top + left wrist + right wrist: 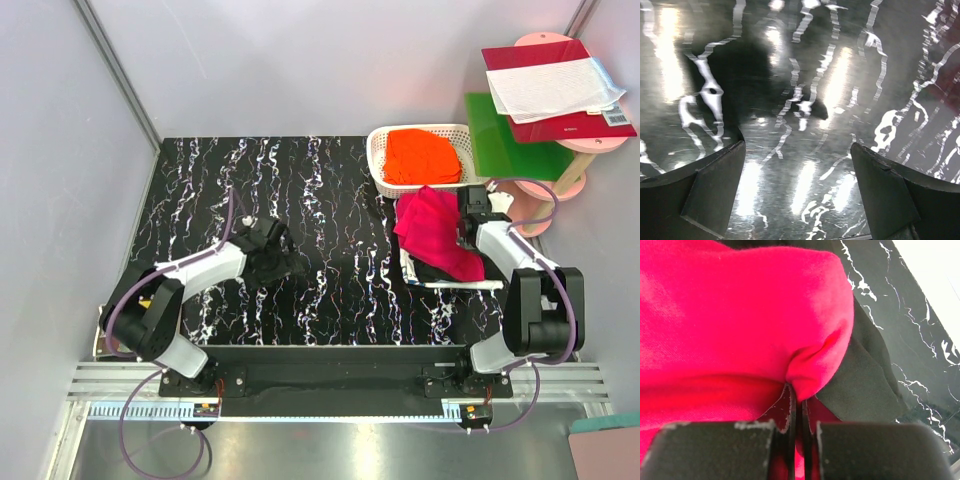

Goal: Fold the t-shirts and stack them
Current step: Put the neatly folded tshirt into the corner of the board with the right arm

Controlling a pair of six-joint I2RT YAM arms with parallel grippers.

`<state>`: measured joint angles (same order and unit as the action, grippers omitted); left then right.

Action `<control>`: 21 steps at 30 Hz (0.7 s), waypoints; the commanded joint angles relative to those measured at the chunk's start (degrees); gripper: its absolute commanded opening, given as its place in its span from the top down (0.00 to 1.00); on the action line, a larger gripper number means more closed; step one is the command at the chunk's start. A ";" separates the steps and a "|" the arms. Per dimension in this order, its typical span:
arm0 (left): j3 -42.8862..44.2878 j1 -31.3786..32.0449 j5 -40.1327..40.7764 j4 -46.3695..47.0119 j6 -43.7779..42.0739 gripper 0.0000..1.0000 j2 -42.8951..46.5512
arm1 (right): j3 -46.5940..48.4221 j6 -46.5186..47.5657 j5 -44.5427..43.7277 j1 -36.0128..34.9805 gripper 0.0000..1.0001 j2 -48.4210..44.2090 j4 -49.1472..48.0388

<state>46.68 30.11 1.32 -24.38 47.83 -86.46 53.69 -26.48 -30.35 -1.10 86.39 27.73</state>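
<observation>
A magenta t-shirt [436, 232] hangs bunched from my right gripper [466, 222], which is shut on a fold of it above a folded pile at the table's right. The pile shows a black shirt [432, 271] over a white one [455, 284]. In the right wrist view the magenta cloth [730, 325] covers the left and middle of the frame, pinched between the jaws [797, 397], with the black shirt [860, 385] below. An orange shirt [422, 156] lies in the white basket [378, 160]. My left gripper [281, 251] is open and empty over the bare table [800, 150].
The black marbled table [300, 200] spans the cell. Grey walls stand left and behind. At the back right, off the table, a pink round stand [572, 150] carries a green board [500, 130] and a red folder with papers [555, 88].
</observation>
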 commanded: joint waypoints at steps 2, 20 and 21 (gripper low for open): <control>6.76 3.28 -0.97 0.04 -0.46 0.09 -2.05 | 2.55 1.60 -3.48 0.84 1.00 -5.08 -0.30; 13.79 8.21 -0.97 -1.28 -0.55 0.09 -11.81 | 6.42 2.75 -11.93 3.04 0.97 -2.99 0.92; 13.97 8.65 -0.97 -1.37 -0.64 0.09 -11.81 | 6.51 2.14 -12.10 3.04 0.96 -1.94 1.19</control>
<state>58.13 37.58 1.23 -25.76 47.81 -97.49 58.65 -23.27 -36.29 0.84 79.61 28.56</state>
